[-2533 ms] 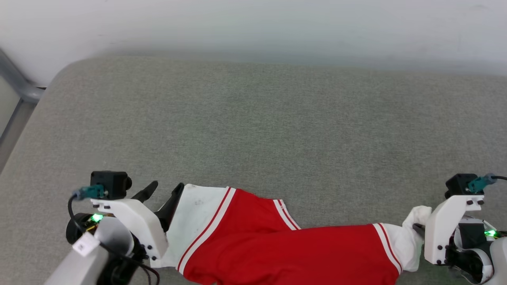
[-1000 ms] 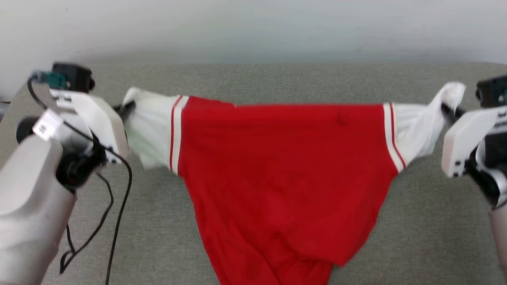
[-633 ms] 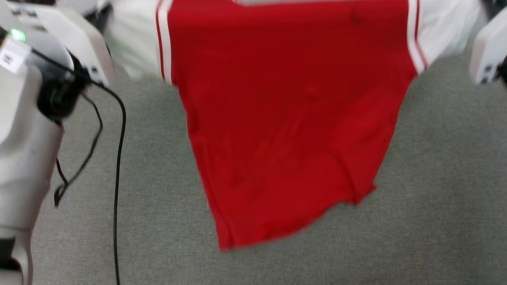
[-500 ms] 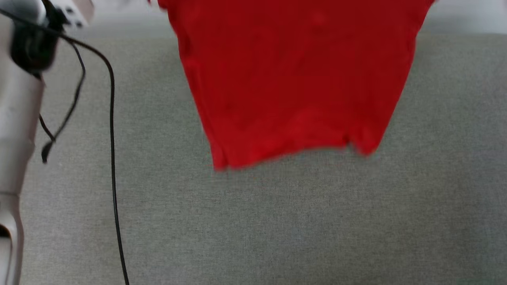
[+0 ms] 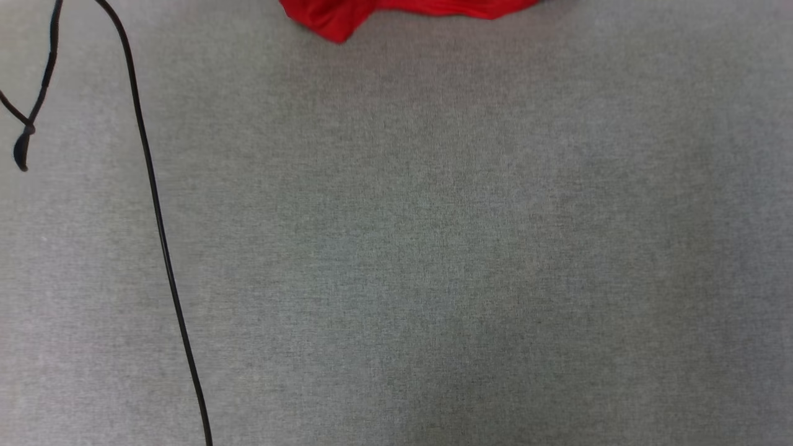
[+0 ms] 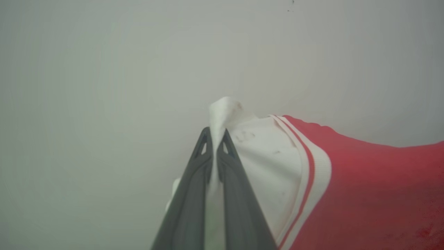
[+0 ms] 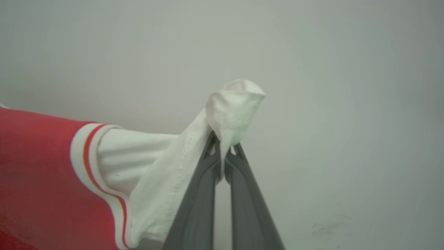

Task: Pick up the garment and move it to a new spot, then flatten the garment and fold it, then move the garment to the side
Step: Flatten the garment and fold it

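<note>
Holding the garment (image 6: pixel 364 187) spread between our arms, we have the left gripper (image 6: pixel 215 137) pinched tight on one white sleeve end and the right gripper (image 7: pixel 225 140) on the other. Its long axis therefore runs arm to arm, neither nearer. The red hem hangs over the grey surface (image 5: pixel 433 248), perhaps brushing it.
</note>
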### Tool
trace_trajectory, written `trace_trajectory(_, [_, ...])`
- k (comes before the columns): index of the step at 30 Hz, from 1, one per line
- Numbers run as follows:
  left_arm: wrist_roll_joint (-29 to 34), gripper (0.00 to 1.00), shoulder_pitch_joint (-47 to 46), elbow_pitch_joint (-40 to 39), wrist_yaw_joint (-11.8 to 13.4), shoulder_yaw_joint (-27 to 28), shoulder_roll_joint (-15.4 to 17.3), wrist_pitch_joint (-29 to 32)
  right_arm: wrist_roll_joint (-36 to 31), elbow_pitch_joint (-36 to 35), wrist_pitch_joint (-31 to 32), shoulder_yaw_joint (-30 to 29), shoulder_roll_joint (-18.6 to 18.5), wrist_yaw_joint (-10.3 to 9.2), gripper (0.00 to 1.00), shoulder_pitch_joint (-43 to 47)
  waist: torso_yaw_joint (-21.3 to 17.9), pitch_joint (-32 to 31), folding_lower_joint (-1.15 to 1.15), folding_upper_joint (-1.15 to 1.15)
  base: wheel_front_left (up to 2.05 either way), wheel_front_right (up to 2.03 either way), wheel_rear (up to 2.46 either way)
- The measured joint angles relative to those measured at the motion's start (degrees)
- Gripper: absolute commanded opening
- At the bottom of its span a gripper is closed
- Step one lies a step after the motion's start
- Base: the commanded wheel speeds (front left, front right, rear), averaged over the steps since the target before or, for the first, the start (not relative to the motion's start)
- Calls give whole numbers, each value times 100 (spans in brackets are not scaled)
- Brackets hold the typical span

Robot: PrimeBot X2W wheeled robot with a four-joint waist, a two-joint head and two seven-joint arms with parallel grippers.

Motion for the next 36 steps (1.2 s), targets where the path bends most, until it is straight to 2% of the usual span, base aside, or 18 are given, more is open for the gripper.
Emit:
trace_trajectory(8, [-222,0,52,497,-151,105,-190,-434,108,636,-445,25,375,-1,0,65,-62,539,0,0,0,0,0])
trace_trajectory(18, [-460,0,1040,894,-296,263,-509,-700,516,1410,-1013,155,546,-1,0,1072,-71,652,0,0,0,0,0])
trace_trajectory(27, [-205,0,2841,63,-310,1028,-734,-702,1120,1588,-1557,334,575,-1,0,2472,-16,312,-1,0,0,0,0])
trace_trajectory(36, [316,0,4892,-895,-319,1710,-1049,-709,1849,1104,-1700,622,491,-1,0,4021,10,-313,-2,0,0,0,0])
